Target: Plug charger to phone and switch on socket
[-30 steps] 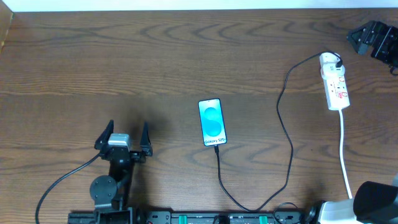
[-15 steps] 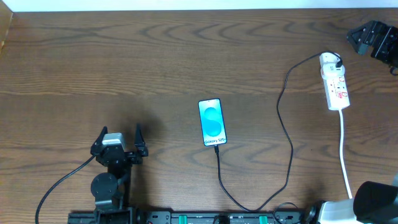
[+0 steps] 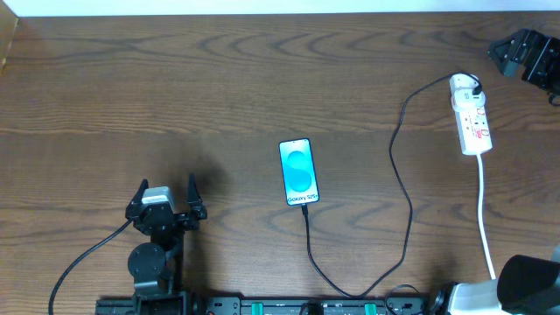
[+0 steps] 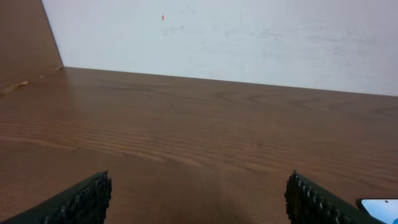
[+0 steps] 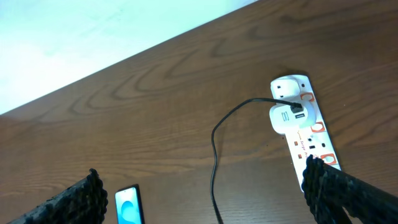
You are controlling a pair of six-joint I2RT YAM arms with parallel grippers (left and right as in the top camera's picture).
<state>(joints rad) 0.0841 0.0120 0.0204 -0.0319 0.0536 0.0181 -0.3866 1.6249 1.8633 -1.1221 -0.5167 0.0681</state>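
1. Two grippers are in play, and both have their fingers spread wide with nothing between them. The left gripper (image 3: 168,185) sits low near the front edge of the table (image 3: 219,87), well left of the action. The right gripper (image 5: 202,173) is up at the far right corner, looking down on the socket (image 3: 470,118).
2. The phone (image 3: 298,171) lies flat mid-table, screen up and glowing blue. The charger (image 3: 408,210) meets its bottom edge and looks seated, so I'd call the plugging half done.
3. From there the cable loops toward the front edge, then sweeps up and right to a white adapter (image 5: 285,116) on the socket's far end.
4. That leaves the switch, and the right arm is the one placed for it. Whether the switch is on or off is too small to tell.
5. Watch the cable arching off the adapter, just beside the red-marked switches. A white lead (image 3: 484,210) trails off the socket's near end.
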